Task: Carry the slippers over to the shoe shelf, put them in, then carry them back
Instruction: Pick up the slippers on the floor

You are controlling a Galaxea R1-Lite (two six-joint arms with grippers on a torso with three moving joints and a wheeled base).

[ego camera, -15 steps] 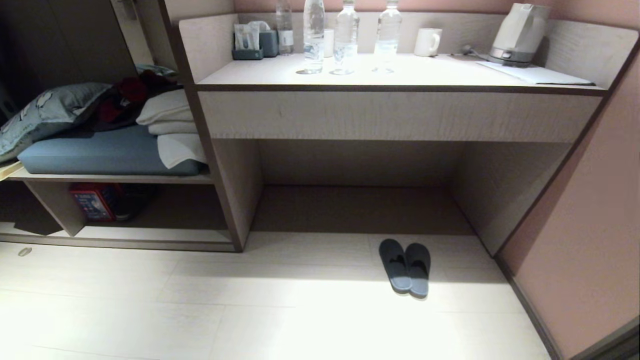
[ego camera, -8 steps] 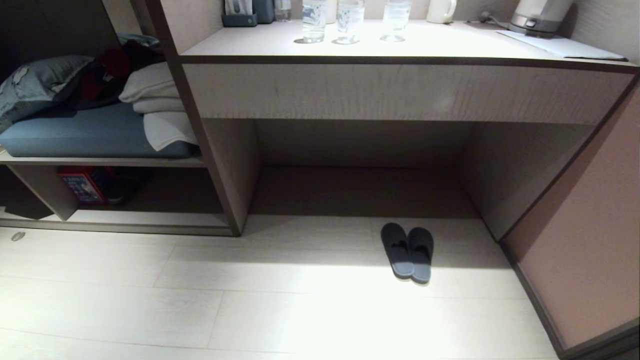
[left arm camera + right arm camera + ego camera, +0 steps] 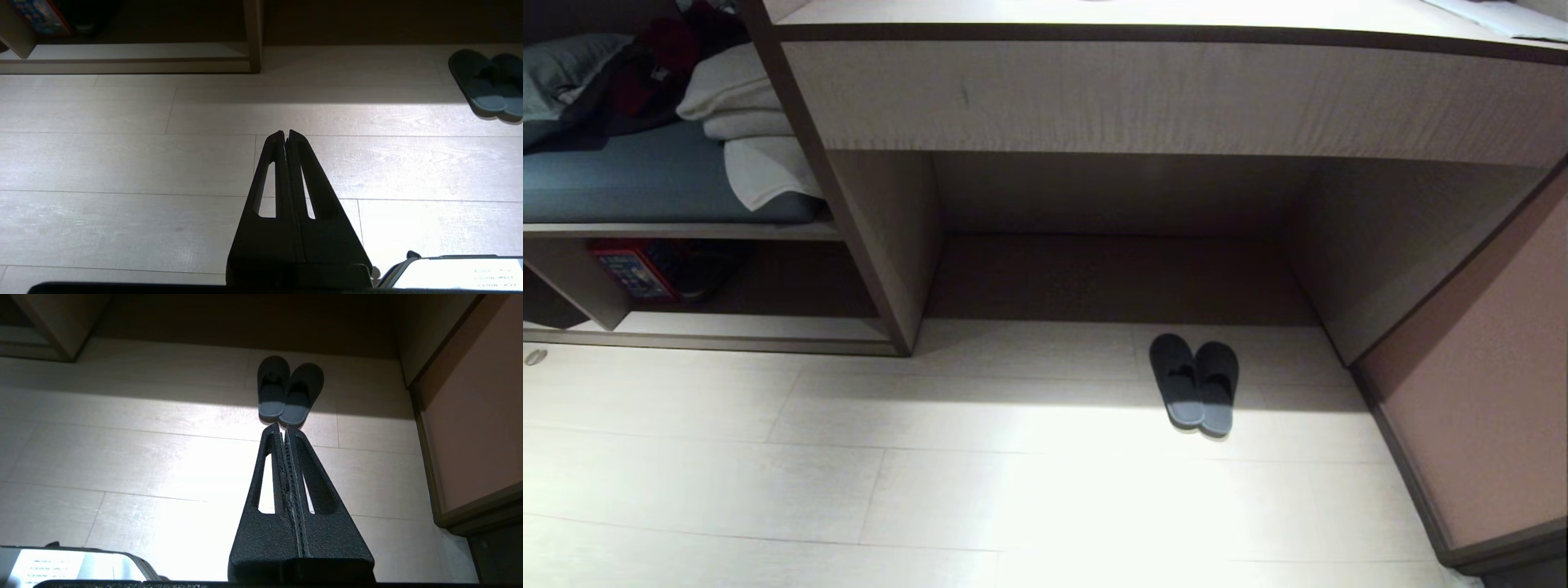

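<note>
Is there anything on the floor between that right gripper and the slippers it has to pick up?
Nothing visible. In the right wrist view the right gripper, shut, points straight at the slippers, with only bare pale floor between them. The slippers sit side by side in front of the desk's knee-space.

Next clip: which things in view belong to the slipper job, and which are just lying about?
Belongs to the job:
- slippers, side by side on the floor before the desk
- shoe shelf, low compartment at left
- left tool and right tool, both shut, empty

Just lying about:
- desk
- red box in the shelf
- folded white bedding
- blue cushion
</note>
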